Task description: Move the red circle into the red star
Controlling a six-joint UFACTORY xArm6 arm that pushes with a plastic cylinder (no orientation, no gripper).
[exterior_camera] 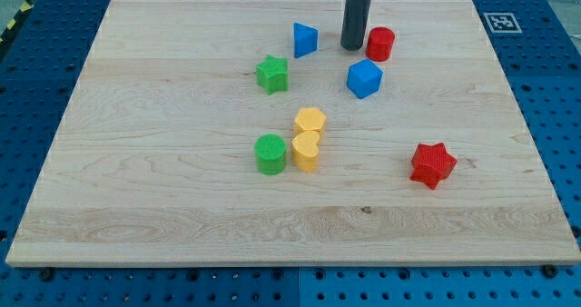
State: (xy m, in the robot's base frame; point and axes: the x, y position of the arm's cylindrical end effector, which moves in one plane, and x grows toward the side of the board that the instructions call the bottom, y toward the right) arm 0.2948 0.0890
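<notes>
My tip [351, 47] rests on the desk [163, 189] just at 9 o'clock of the red circle [380, 44], near the view's top. The arm carries no end effector, only the rod. The red star [432, 164] lies well apart, at about 5 o'clock from the red circle. A blue cube [364, 78] sits to the left of the line between them, just at 6 o'clock of the tip.
</notes>
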